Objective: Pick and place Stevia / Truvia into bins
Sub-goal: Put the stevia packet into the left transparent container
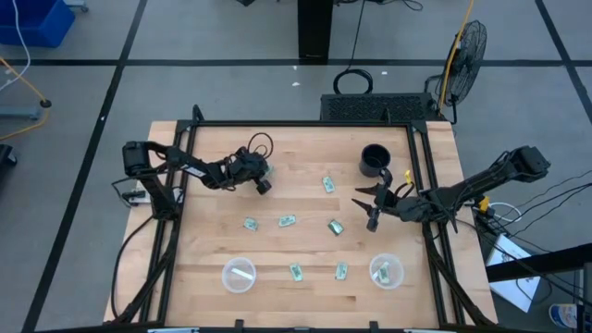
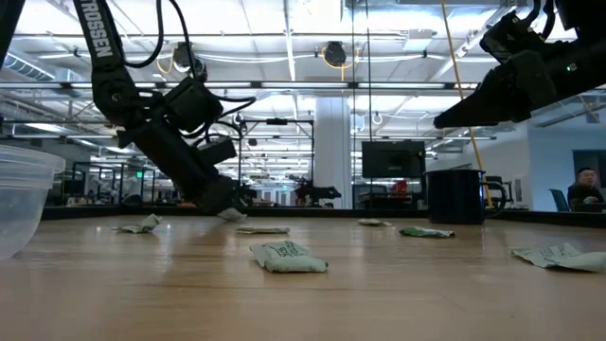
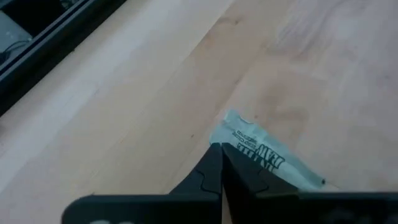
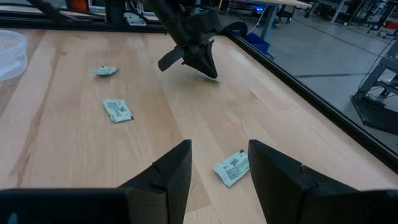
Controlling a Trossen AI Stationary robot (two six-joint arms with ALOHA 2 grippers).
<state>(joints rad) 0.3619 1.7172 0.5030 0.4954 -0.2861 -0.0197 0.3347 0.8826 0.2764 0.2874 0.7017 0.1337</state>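
Here the left gripper [image 3: 221,163] is set down on a packet [image 3: 264,152], fingers together at its near corner; the right gripper [image 4: 219,171] hovers part open, short of another packet [image 4: 231,167].

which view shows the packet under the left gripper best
The left wrist view: the packet lies in the lower middle of the frame with its print visible, and the left gripper has closed fingertips at its edge. The high view shows only a small green fleck by the gripper. The low view shows it edge-on; in the right wrist view the gripper hides it.

Two dark jointed arms, looped black cables, white "TROSSEN" lettering on one link.
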